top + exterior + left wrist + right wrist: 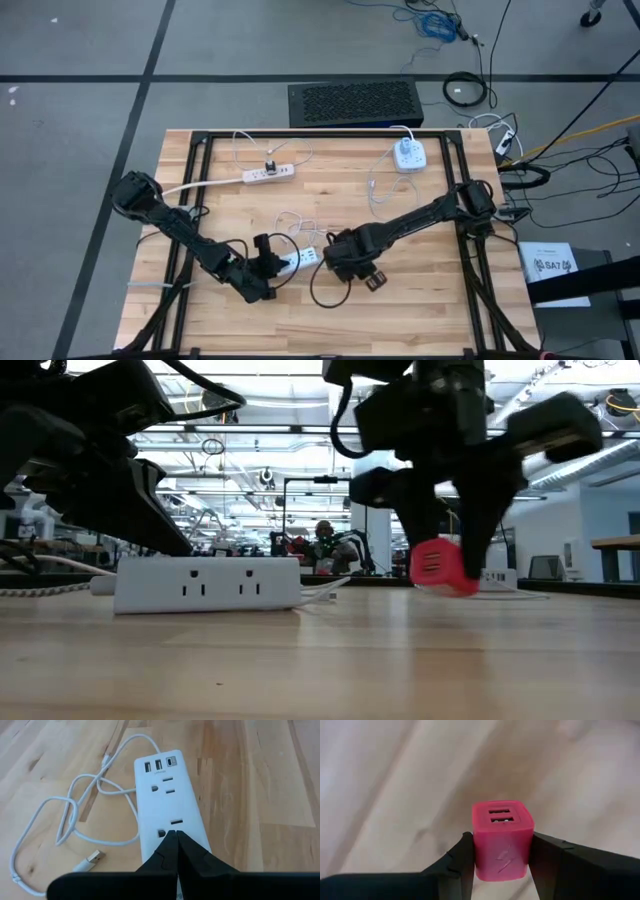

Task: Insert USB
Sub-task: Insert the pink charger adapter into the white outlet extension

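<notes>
Wooden surface (420, 300) at lower centre: my right hand (372, 280) grips the pink charger (502, 841), just right of the white power strip (300, 262), which my clenched left hand (262, 262) pins.

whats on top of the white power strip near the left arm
The shut left hand presses on the power strip near its lower outlet. Farther along, one outlet and the USB ports lie bare. Whatever lies beneath the fingers is covered.
</notes>
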Available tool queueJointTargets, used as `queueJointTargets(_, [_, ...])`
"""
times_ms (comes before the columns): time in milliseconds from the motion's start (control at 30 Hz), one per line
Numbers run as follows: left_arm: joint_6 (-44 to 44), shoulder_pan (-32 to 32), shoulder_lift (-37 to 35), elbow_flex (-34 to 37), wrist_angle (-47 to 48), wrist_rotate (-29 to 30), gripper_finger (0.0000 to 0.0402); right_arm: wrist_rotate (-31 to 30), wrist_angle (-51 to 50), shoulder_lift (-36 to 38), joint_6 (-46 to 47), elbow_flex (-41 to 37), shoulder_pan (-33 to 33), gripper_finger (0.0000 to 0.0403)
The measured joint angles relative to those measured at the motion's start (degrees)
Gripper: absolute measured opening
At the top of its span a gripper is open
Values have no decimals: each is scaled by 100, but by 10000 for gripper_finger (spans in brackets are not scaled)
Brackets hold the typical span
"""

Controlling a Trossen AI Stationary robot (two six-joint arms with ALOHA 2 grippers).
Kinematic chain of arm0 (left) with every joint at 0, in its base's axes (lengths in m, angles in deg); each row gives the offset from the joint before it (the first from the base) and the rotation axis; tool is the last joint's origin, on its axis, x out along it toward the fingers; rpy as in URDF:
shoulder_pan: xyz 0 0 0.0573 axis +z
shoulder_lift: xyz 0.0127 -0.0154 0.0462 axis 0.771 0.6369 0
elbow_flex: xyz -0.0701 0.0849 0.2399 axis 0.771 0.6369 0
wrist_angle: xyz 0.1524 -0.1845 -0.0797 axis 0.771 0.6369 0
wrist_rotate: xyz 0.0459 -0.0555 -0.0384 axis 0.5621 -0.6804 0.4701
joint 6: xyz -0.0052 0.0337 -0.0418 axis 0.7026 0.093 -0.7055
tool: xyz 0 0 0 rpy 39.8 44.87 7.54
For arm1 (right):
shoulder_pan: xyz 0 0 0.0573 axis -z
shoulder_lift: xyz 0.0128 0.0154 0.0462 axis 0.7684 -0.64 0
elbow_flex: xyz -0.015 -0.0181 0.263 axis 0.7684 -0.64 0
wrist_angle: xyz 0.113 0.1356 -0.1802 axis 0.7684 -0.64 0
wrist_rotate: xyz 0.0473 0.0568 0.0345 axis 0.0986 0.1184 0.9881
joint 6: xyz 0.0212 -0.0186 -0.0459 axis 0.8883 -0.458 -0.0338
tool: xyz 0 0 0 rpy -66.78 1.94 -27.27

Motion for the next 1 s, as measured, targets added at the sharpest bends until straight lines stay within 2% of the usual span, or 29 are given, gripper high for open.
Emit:
queueJointTargets(67, [0,0,0,0,0,-11,1,183,-23,0,-182,-37,-37,120])
queueJointTargets(267, [4,7,-2,-4,-2,-179,1,1235,-153,-9,-435,-39,-38,120])
queueJointTargets(533, [8,31,-2,-2,-3,-205,1,1140,208,-228,17,-41,30,120])
queueJointTargets(600, [10,31,-2,-2,-1,-223,1,1001,254,-245,239,-41,54,139])
queueJointTargets(700, [10,31,-2,-2,2,-226,1,634,246,-209,500,-39,76,201])
queueJointTargets(800, [24,37,0,-2,2,-227,1,589,-33,-123,696,68,116,248])
queueJointTargets(900, [34,42,0,-2,2,-227,1,587,-528,-105,827,374,139,265])
queueJointTargets(1000, [40,42,0,-2,4,-225,1,581,-1021,-85,996,728,158,262])
